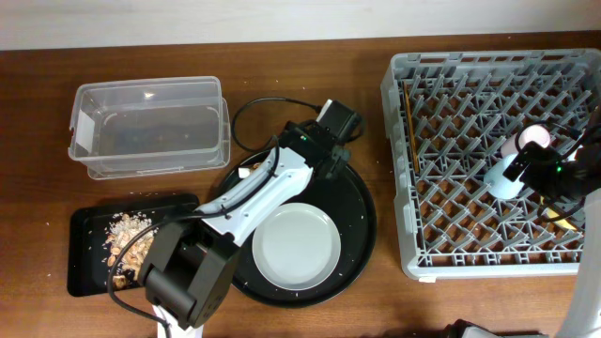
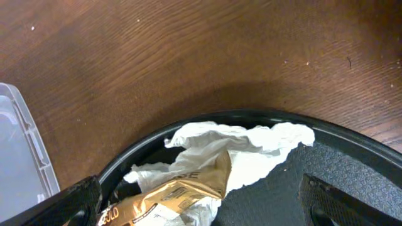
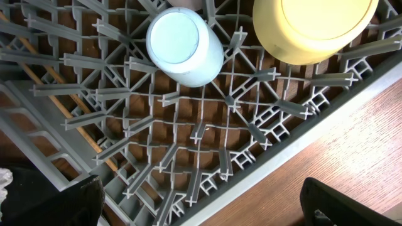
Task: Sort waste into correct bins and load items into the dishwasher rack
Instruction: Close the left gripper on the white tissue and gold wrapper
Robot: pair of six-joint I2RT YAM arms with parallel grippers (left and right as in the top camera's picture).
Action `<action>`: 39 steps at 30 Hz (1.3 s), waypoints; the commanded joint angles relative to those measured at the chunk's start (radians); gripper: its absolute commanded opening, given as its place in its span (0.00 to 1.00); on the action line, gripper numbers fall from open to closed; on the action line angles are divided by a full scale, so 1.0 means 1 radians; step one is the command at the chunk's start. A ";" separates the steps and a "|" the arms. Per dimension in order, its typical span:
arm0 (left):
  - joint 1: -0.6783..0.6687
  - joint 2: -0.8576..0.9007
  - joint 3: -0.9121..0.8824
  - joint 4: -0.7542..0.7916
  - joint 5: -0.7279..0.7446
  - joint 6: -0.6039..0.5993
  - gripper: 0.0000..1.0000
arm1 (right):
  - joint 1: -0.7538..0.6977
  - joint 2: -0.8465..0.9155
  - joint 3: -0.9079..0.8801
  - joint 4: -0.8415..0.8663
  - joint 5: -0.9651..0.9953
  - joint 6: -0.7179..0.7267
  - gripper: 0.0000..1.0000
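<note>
My left gripper (image 2: 204, 199) is open, its two black fingers standing wide apart on either side of a gold-brown wrapper (image 2: 188, 188). The wrapper lies on a crumpled white napkin (image 2: 251, 144) at the rim of the round black tray (image 2: 352, 163). A pale grey plate (image 1: 296, 246) sits on that tray. My right gripper (image 3: 207, 201) hangs open and empty over the grey dishwasher rack (image 3: 295, 157). Inside the rack stand a light-blue cup (image 3: 183, 45), a yellow bowl (image 3: 314, 25), a pink cup (image 1: 535, 138) and brown chopsticks (image 1: 411, 127).
The clear plastic tub (image 1: 146, 127) stands at the back left, its corner just left of my left gripper. The flat black tray (image 1: 84, 272) at the front left holds brownish food scraps with rice (image 1: 127, 235). My left arm (image 1: 272, 183) reaches across the round tray.
</note>
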 commanded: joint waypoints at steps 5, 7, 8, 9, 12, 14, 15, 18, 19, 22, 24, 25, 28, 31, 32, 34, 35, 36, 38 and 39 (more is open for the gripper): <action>0.039 0.093 0.002 0.005 -0.011 0.012 0.98 | -0.006 0.003 -0.003 0.000 0.002 0.008 0.98; 0.053 0.101 0.002 0.014 -0.011 0.012 0.92 | -0.006 0.003 -0.003 0.000 0.002 0.008 0.98; 0.061 0.108 0.002 0.018 -0.011 0.012 0.91 | -0.006 0.003 -0.003 0.000 0.002 0.008 0.98; 0.069 0.118 0.002 0.021 -0.011 0.012 0.91 | -0.006 0.003 -0.003 0.000 0.002 0.008 0.98; 0.078 0.136 0.002 0.021 -0.007 0.012 0.89 | -0.006 0.003 -0.003 0.000 0.002 0.008 0.98; 0.079 0.138 0.002 0.021 -0.007 0.012 0.79 | -0.006 0.003 -0.003 0.000 0.002 0.008 0.98; 0.077 0.138 0.002 0.021 -0.007 0.012 0.74 | -0.006 0.003 -0.003 0.000 0.002 0.008 0.99; 0.078 0.138 0.002 0.020 -0.007 0.012 0.58 | -0.006 0.003 -0.003 0.000 0.002 0.008 0.98; 0.078 0.138 0.002 0.017 -0.007 0.012 0.55 | -0.006 0.003 -0.003 0.000 0.002 0.008 0.98; 0.077 0.138 0.002 0.011 0.014 0.012 0.49 | -0.006 0.003 -0.003 0.000 0.002 0.008 0.98; 0.077 0.138 0.002 0.011 0.024 0.012 0.44 | -0.006 0.003 -0.003 0.000 0.002 0.008 0.98; 0.077 0.138 0.002 0.011 0.023 0.012 0.39 | -0.006 0.003 -0.003 0.000 0.002 0.008 0.98; 0.077 0.138 0.002 0.010 0.023 0.012 0.18 | -0.006 0.003 -0.003 0.000 0.002 0.008 0.98; 0.077 0.138 0.002 0.011 0.023 0.011 0.09 | -0.006 0.003 -0.003 0.000 0.002 0.008 0.98; 0.077 0.138 0.002 0.011 0.023 0.011 0.08 | -0.006 0.003 -0.003 0.000 0.002 0.008 0.98; 0.077 0.138 0.002 0.010 0.023 0.012 0.06 | -0.006 0.003 -0.003 0.000 0.002 0.008 0.98; 0.077 0.138 0.002 0.010 0.023 0.012 0.05 | -0.006 0.003 -0.003 0.000 0.002 0.008 0.98; 0.077 0.138 0.002 0.008 0.023 0.012 0.02 | -0.006 0.003 -0.003 0.000 0.002 0.008 0.98; 0.077 0.138 0.002 0.009 0.023 0.012 0.01 | -0.006 0.003 -0.003 0.000 0.002 0.008 0.98; 0.077 0.138 0.002 0.009 0.023 0.012 0.01 | -0.006 0.003 -0.003 0.000 0.002 0.008 0.98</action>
